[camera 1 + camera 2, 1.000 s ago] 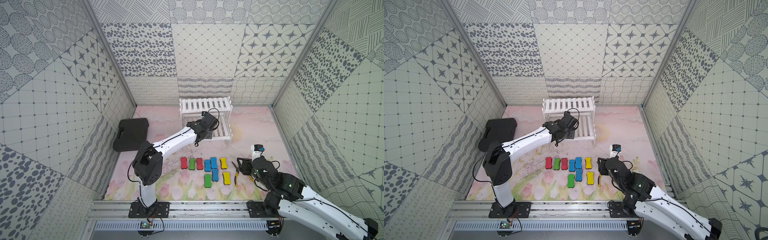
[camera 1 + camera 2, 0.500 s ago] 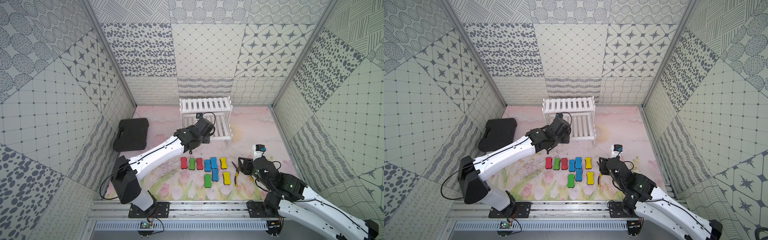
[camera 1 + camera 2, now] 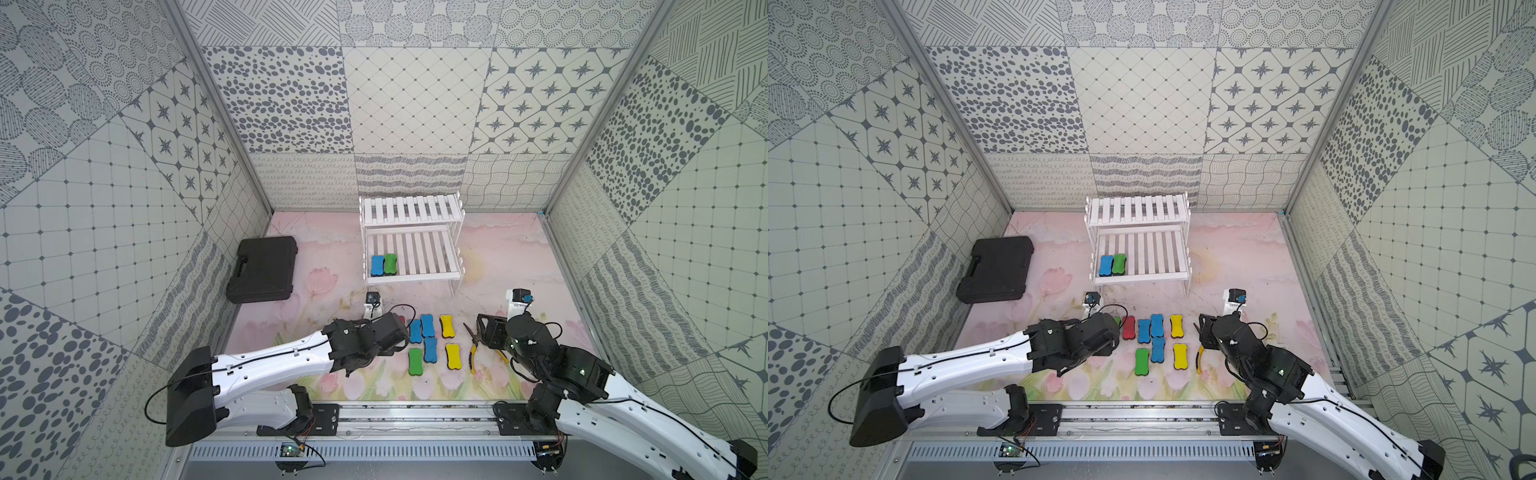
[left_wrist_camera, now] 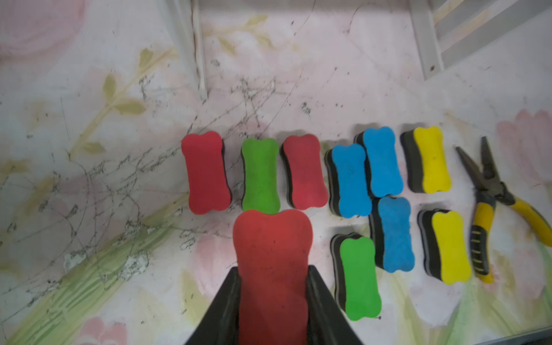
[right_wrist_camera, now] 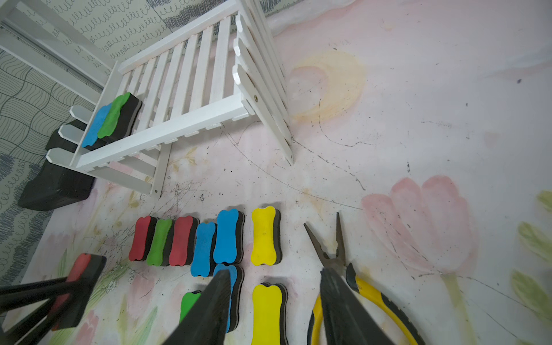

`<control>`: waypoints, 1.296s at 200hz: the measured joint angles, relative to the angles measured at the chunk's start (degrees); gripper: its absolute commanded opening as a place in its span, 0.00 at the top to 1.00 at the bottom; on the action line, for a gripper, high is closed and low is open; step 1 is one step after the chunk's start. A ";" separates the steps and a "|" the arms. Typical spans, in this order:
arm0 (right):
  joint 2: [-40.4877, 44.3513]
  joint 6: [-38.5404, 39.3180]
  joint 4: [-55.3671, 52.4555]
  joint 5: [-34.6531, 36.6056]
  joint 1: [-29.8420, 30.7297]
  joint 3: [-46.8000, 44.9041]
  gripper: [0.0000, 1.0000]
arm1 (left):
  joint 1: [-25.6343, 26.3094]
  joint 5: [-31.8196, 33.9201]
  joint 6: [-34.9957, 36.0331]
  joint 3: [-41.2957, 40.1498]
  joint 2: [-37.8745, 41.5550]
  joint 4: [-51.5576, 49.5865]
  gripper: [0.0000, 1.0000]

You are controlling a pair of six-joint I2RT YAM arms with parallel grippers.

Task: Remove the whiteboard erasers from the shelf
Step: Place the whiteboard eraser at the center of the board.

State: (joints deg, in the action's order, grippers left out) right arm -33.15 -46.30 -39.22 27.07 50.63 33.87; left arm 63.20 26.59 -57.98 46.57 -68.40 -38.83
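Note:
The white shelf [image 3: 415,277] [image 3: 1142,276] stands at the back; a blue eraser [image 3: 377,266] and a green eraser [image 3: 390,264] lie side by side at the left end of its lower tier, also visible as blue [image 5: 97,125] and green [image 5: 115,115]. My left gripper [image 4: 273,268] is shut on a red eraser [image 4: 271,239], held just above the mat in front of a row of several erasers [image 4: 301,171]. My right gripper [image 5: 274,273] is open, hovering over a pair of pliers, nothing between its fingers.
Yellow-handled pliers [image 3: 473,353] [image 5: 337,257] lie on the mat just right of the erasers, under my right gripper's outer finger. A black plastic case [image 3: 264,269] sits at the left wall. My left gripper [image 5: 80,268] shows low beside the eraser rows.
My left arm has drawn back from the shelf's lower tier to the front of the mat, carrying the red eraser. The right arm has not moved.

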 measured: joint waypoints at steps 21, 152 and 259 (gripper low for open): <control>-0.33 0.00 -0.02 0.20 -0.22 0.02 0.47 | 3.04 -2.03 -4.44 -2.75 -1.18 -0.20 0.71; -0.17 0.02 -0.96 0.22 -1.11 0.02 0.47 | 4.70 -7.08 -9.86 0.66 -18.80 6.93 0.71; 0.98 0.02 -1.70 0.20 -1.60 0.02 0.47 | 2.36 -7.39 -9.27 1.99 -22.75 10.32 0.56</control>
State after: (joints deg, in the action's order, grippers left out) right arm -32.16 -46.28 -40.93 27.27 49.04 33.89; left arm 65.56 19.20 -67.24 48.56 -91.15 -28.51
